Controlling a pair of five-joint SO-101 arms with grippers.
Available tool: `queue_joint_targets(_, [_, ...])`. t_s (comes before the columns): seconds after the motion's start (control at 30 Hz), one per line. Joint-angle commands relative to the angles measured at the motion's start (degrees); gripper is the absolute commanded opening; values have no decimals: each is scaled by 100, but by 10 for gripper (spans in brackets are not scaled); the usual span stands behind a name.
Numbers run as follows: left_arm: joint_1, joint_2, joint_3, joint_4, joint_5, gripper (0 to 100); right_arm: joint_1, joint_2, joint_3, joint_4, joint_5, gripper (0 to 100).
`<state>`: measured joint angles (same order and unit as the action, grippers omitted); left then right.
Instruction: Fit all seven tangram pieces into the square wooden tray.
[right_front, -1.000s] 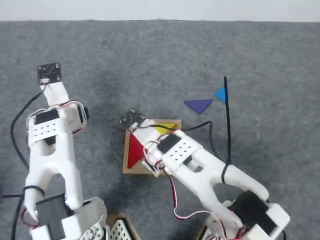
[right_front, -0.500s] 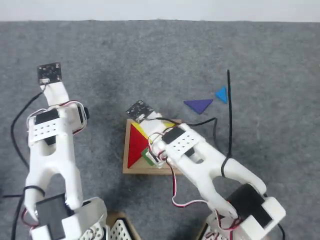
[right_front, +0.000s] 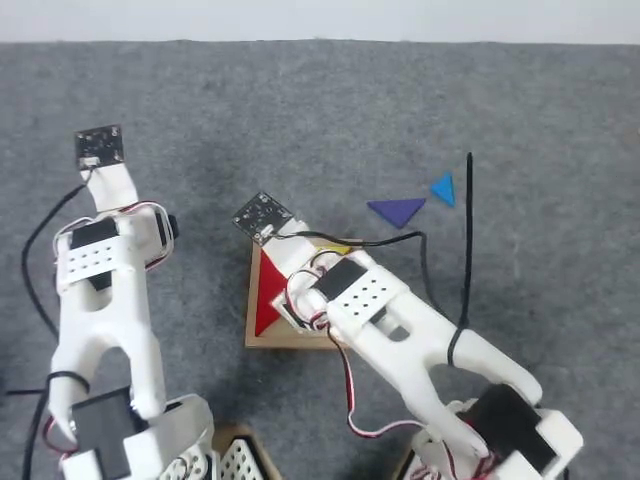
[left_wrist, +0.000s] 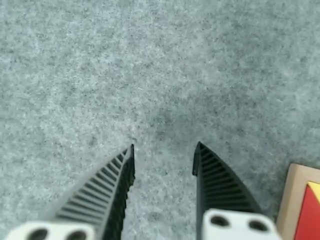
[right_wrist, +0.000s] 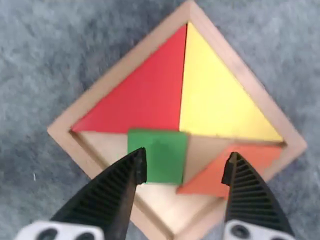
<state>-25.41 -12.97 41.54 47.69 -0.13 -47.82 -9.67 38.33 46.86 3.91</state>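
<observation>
Right claw (right_wrist: 186, 155) hangs wide over the tray (right_wrist: 60, 131): red triangle (right_wrist: 150, 100), yellow triangle (right_wrist: 220, 105), orange parallelogram (right_wrist: 207, 181), green square (right_wrist: 157, 155) seated. Purple piece (right_front: 397, 210) and blue triangle (right_front: 443, 189) wait on the mat (right_front: 300, 110) past its far-right corner. Left claw (left_wrist: 164, 147) wide, beside it.

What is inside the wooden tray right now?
Four pieces lie in the tray: red triangle, yellow triangle, green square and orange parallelogram, with bare wood beside the square. The open right gripper hides part of the tray floor.
</observation>
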Motion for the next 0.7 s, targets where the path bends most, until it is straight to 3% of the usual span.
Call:
queue_joint_targets(0.0, [-26,-35,-48,-97,-26,189,-48,207,-352,-330,-229,248])
queue_joint_targets(0.67, [-26,-35,-48,-97,-26,189,-22,444,141,-312,-185,248])
